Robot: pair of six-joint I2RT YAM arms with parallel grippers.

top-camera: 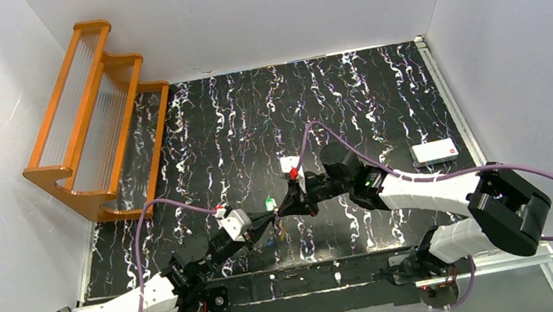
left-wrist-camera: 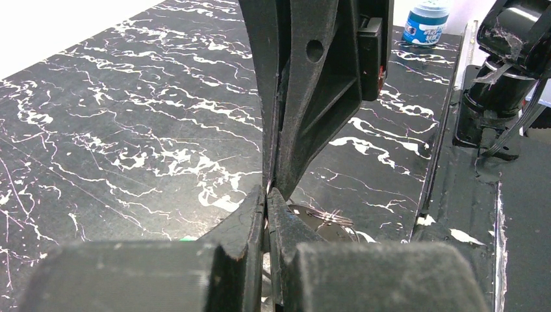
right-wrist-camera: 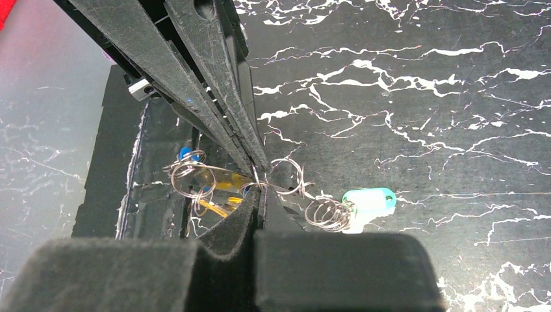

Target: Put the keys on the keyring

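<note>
The jaws of the right gripper [right-wrist-camera: 260, 195] are pressed together on the thin wire of the keyring [right-wrist-camera: 288, 177], above the tabletop [right-wrist-camera: 422, 97]. The jaws of the left gripper [left-wrist-camera: 266, 198] are pressed together, tip to tip with it. The green key [right-wrist-camera: 369, 200] hangs from the keyring.

We can read no text anywhere; the blue jar [left-wrist-camera: 425, 21] at one o'clock carries a label too blurred to make out.
</note>
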